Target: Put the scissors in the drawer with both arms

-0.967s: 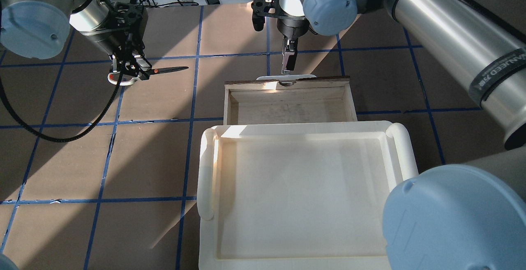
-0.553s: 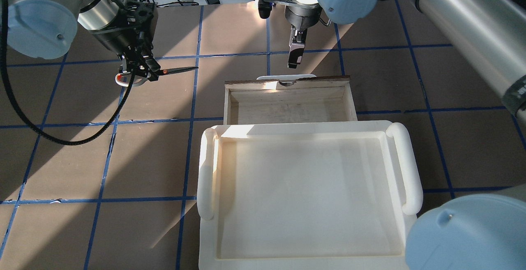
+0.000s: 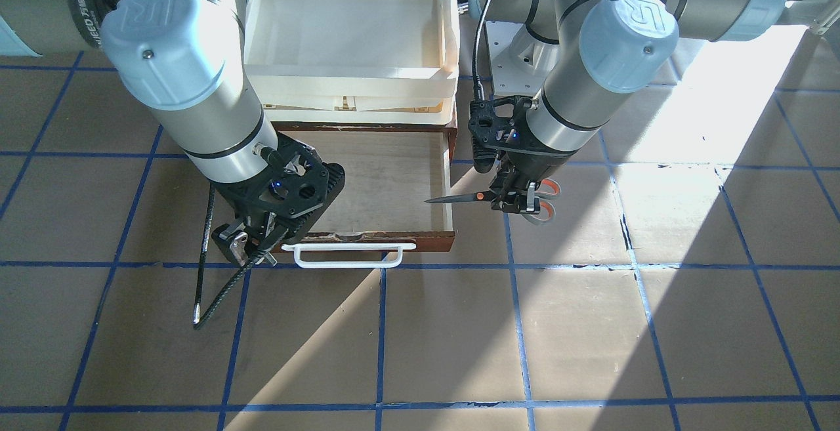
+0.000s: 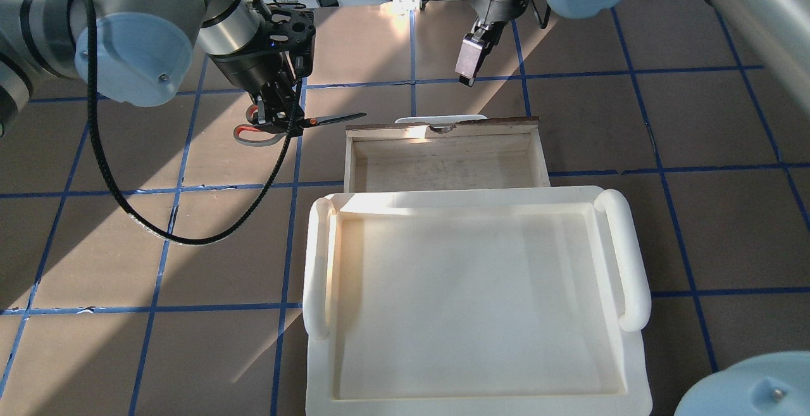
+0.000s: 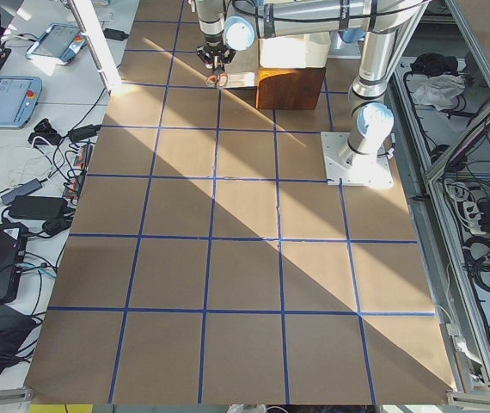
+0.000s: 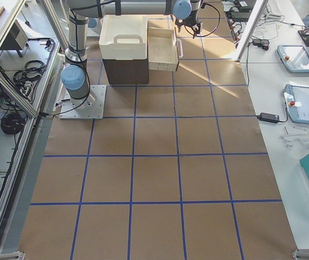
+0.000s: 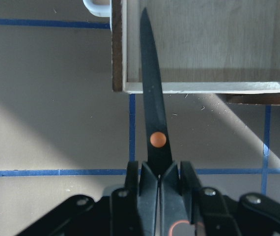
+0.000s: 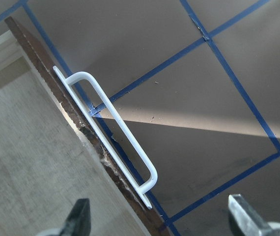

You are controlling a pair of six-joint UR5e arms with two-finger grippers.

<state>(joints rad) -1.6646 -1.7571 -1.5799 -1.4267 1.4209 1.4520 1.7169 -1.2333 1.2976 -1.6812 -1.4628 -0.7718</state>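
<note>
The left gripper [image 7: 158, 167] clamps the scissors [image 7: 152, 113] just behind the pivot. The blades run level, straight out from the jaws, with the tip past the open drawer's [image 4: 443, 126] side wall, likely for a flat drop. The right gripper [image 4: 467, 68] hangs wide above the handle [image 8: 113, 130]. The table [image 4: 569, 137] is brown with a taped grid, and cluttered benches stand around it.
</note>
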